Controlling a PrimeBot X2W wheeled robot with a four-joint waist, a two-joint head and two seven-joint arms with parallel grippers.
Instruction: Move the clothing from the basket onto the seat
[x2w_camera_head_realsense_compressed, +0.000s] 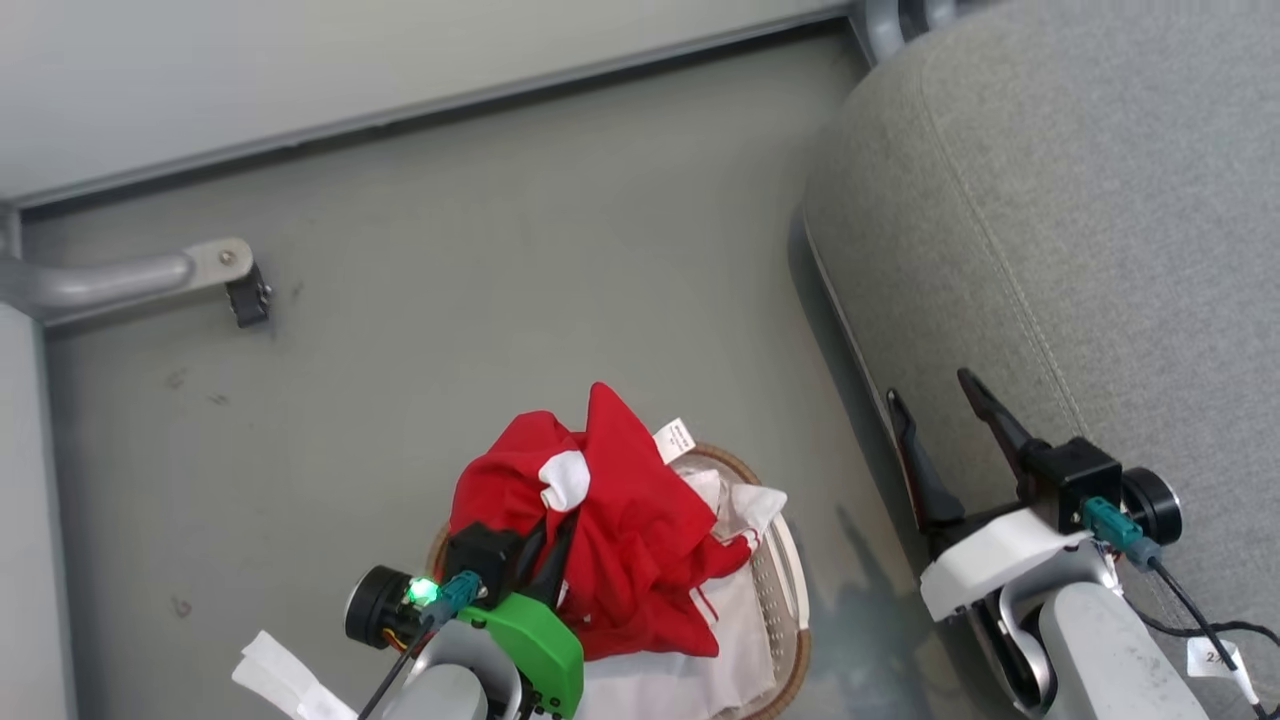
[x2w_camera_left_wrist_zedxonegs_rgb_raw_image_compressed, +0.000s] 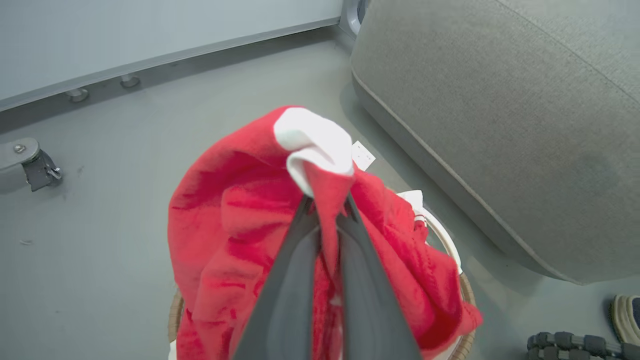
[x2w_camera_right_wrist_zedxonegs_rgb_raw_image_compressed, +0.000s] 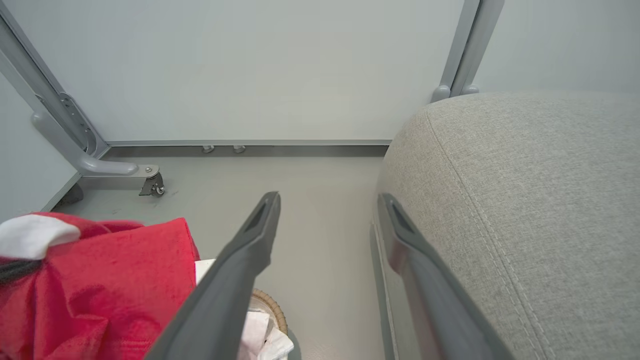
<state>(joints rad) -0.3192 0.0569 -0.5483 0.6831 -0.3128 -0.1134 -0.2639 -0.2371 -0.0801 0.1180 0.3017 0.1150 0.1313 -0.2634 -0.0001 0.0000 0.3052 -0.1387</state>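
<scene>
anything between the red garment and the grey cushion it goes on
Nothing solid: the left tool grips the bright red white-striped garment, with bare grey floor before the light grey fabric cushion. The open right tool hangs by its edge.

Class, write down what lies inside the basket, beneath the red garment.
Under the clothing, pinched by the left gripper, the white cloth liner shows inside the basket. The basket's bottom and anything else there are covered.
</scene>
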